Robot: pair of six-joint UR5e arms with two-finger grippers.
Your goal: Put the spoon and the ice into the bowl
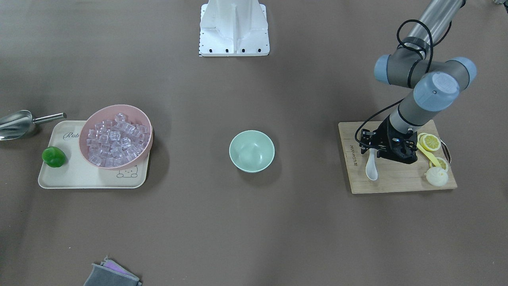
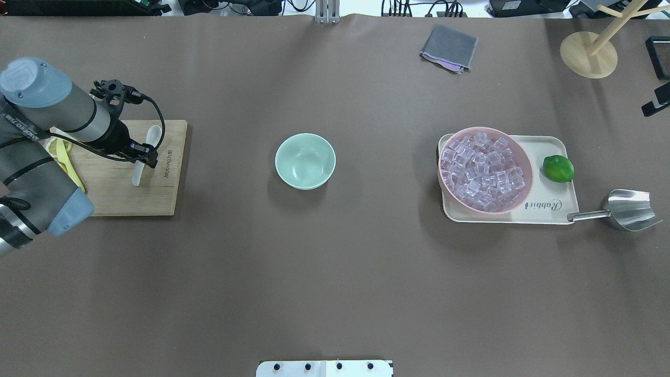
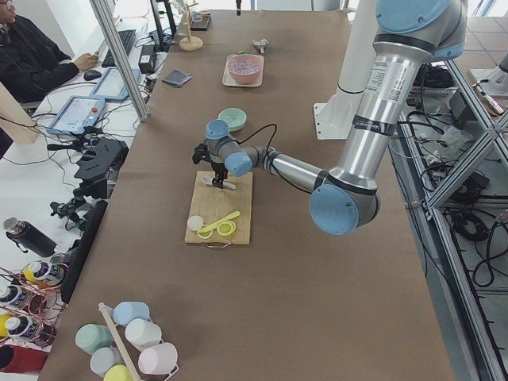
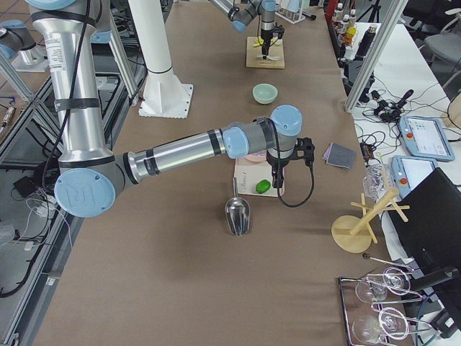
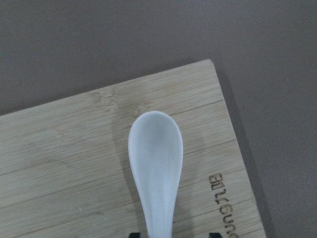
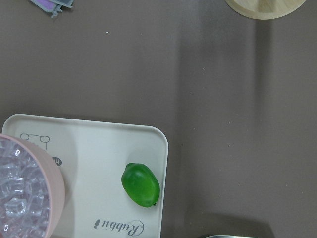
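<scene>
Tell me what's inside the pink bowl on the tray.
The pink bowl is filled with a heap of clear ice cubes. The cubes cover its floor completely, so anything that might lie beneath them cannot be seen.

spoon (image 5: 156, 163) is glossy, smooth, slightly translucent white, sitting on a matt, grained bamboo board (image 5: 64, 163); bowl (image 2: 305, 161) smooth satin mint plastic by the look; ice (image 1: 115, 137) clear, glassy, in a matt pink bowl (image 1: 92, 119); scoop (image 2: 631, 209) polished metal; tray (image 2: 562, 193) matt cream; table (image 2: 335, 272) matt brown cover.
</scene>
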